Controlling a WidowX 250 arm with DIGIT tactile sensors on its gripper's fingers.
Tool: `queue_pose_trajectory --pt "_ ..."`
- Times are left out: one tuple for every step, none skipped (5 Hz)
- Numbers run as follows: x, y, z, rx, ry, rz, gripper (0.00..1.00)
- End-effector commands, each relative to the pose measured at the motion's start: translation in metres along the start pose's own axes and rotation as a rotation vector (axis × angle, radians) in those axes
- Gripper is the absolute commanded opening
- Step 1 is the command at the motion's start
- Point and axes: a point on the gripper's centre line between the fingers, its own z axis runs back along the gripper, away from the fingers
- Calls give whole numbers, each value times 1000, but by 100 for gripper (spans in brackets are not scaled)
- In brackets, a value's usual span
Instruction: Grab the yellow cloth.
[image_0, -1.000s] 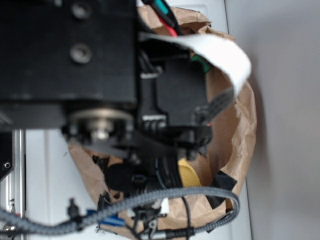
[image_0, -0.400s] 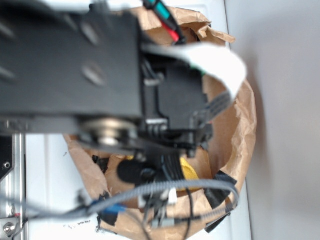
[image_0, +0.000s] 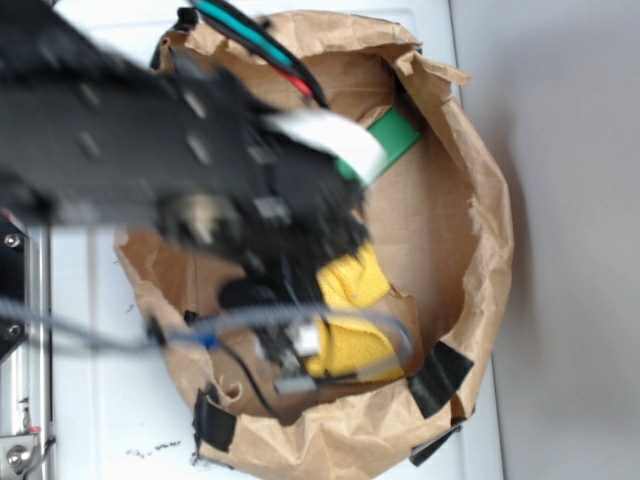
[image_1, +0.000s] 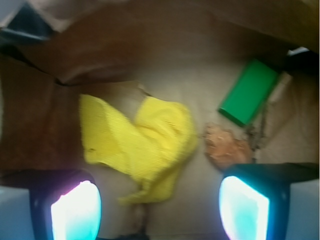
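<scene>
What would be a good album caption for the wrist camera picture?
Open hand above a crumpled bright-yellow terry cloth, beside an orange seashell and green rectangular block.

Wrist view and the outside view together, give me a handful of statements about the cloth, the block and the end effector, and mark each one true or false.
1. The yellow cloth lies crumpled on brown paper. True.
2. The end effector is clamped on the cloth. False: its fingers stand apart, with the cloth between and beyond them, not gripped.
3. The green block rests on top of the cloth. False: it lies apart from it, off to one side.
4. A small orange-brown object sits between cloth and block. True.
5. The paper bag's walls surround the cloth. True.
</scene>
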Motion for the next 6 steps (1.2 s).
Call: queue_pose_trajectory --pt "2 -11 -25 62 -47 -67 100" --pt "-6 -33 -42 35 -7 -165 100" --pt "-12 -40 -45 -31 23 -207 100" --pt "-17 -46 -61 -25 10 -223 100" --pt "-14 -50 -81 47 -12 -217 100" --pt "-6 -48 -83 75 -35 -188 100"
